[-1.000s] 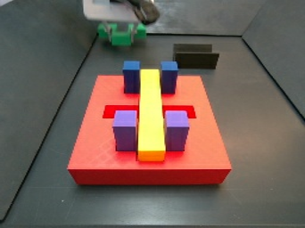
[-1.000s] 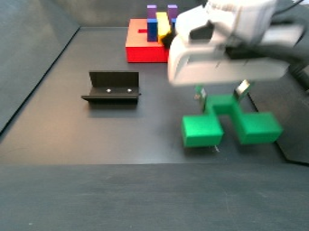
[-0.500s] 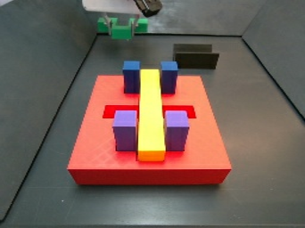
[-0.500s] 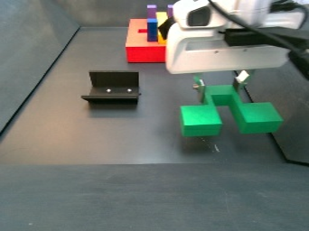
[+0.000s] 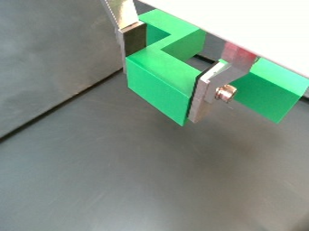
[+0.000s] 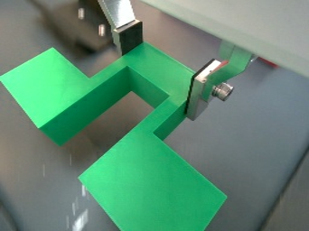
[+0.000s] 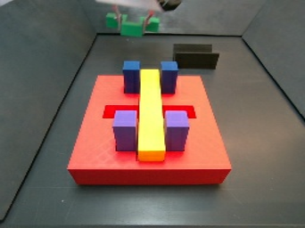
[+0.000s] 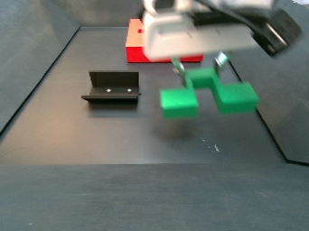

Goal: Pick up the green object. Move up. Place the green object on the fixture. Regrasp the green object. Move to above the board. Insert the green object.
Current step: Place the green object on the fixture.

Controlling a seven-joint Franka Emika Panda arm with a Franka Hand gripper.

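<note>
The hand [image 8: 198, 61] is closed on the raised middle of the green object [image 8: 203, 95] and holds it clear above the counter [image 8: 108, 144], so the pickup seems done, while the fixture [image 8: 111, 88] and the board [image 7: 150, 129] are not yet reached.

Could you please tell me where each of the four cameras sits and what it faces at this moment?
Wrist views: both ride above the tool, looking down its fingers at the gripped green object.
Side view: faces over the board toward the fixture.
Side view: opposite end, tool near, board far.
Shared: green object, lifted.
</note>
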